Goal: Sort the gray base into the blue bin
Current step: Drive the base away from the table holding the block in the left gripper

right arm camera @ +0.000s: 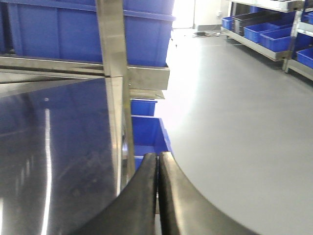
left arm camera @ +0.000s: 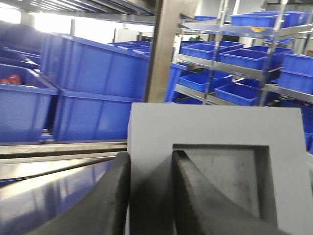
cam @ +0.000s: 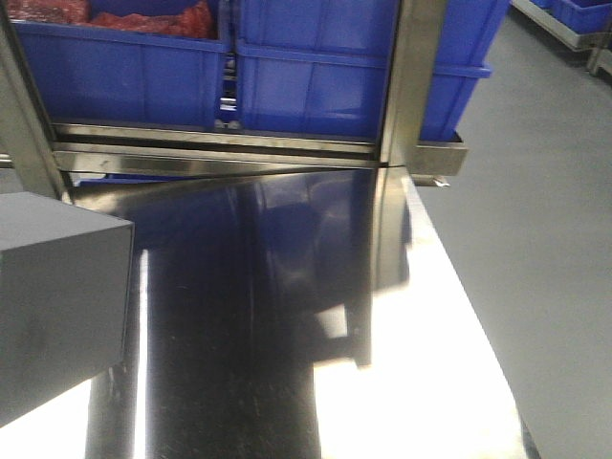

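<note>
Matte gray is filling the lower part of the left wrist view, where the gray base [left arm camera: 215, 127] is being gripped by the left gripper [left arm camera: 149, 200]. Its dark curved fingers [left arm camera: 105, 200] are pinching one wall of the block, one lying against the outer face and the other reaching into the square recessed hollow. The jaws are standing just a wall's thickness apart. The block's bottom edge is running out of frame. In the front view only a gray corner is poking in at the left, and the block is being held well clear of the steel table [cam: 239, 316] beneath. The right gripper [right arm camera: 157, 196] is hanging over the table's right edge with its fingers pressed flat together, clamping nothing. Beyond the shiny tabletop an upright steel post [cam: 416, 76] is rising from a rail. Deep blue crates [cam: 316, 86] are sitting side by side on a shelf behind it, the left one showing something red [cam: 163, 19] at its top. Their floors are hidden, so I cannot tell which crate is which. Farther off, racks of smaller blue trays [left arm camera: 234, 54] are blurring into the background.
</note>
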`<state>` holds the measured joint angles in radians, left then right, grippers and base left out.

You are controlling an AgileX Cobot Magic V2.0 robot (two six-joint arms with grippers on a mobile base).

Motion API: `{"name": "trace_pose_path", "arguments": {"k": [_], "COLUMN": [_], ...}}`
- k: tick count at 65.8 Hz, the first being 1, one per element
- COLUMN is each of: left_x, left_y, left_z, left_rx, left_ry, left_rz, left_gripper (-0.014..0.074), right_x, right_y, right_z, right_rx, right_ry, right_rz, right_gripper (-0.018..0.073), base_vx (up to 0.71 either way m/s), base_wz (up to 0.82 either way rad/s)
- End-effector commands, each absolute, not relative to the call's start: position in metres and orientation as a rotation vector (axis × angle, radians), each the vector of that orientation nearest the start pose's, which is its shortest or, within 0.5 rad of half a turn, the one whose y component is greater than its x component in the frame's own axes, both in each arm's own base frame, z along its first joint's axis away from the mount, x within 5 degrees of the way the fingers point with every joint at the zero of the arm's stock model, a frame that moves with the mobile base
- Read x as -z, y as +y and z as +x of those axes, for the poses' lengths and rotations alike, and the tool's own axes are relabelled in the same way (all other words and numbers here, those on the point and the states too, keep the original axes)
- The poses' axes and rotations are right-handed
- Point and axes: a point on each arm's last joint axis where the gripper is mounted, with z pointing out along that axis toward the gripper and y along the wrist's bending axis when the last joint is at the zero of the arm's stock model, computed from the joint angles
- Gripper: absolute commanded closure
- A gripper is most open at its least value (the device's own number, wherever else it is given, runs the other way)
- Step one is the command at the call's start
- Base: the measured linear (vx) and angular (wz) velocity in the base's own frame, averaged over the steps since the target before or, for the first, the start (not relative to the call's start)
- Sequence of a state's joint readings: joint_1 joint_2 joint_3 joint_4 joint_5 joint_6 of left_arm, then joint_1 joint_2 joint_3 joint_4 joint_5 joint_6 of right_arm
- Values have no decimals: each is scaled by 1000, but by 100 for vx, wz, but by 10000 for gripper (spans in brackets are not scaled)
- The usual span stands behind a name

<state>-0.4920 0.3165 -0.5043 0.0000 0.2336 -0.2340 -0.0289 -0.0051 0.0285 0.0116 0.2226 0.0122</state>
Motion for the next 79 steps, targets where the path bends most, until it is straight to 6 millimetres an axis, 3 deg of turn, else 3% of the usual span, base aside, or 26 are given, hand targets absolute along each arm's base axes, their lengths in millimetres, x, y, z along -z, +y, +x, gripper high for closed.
{"name": "trace_pose_path", "arguments": {"k": [1, 79], "left_x": [-360, -360], "left_y": [-32, -32], "left_z": [59, 59], "left_rx": [609, 609], "left_ry": [1415, 1415], "left_rz": [180, 180], "left_gripper": [603, 603], "right_x": [-189, -189], "right_y": [-2, -2], "right_z": [58, 58], "right_rx": [18, 18], "right_ry": [1676, 1676], "right_rz": [32, 32], "right_gripper": [564, 564], "base_vx": [-8, -11], "base_wz": [-30, -52]}}
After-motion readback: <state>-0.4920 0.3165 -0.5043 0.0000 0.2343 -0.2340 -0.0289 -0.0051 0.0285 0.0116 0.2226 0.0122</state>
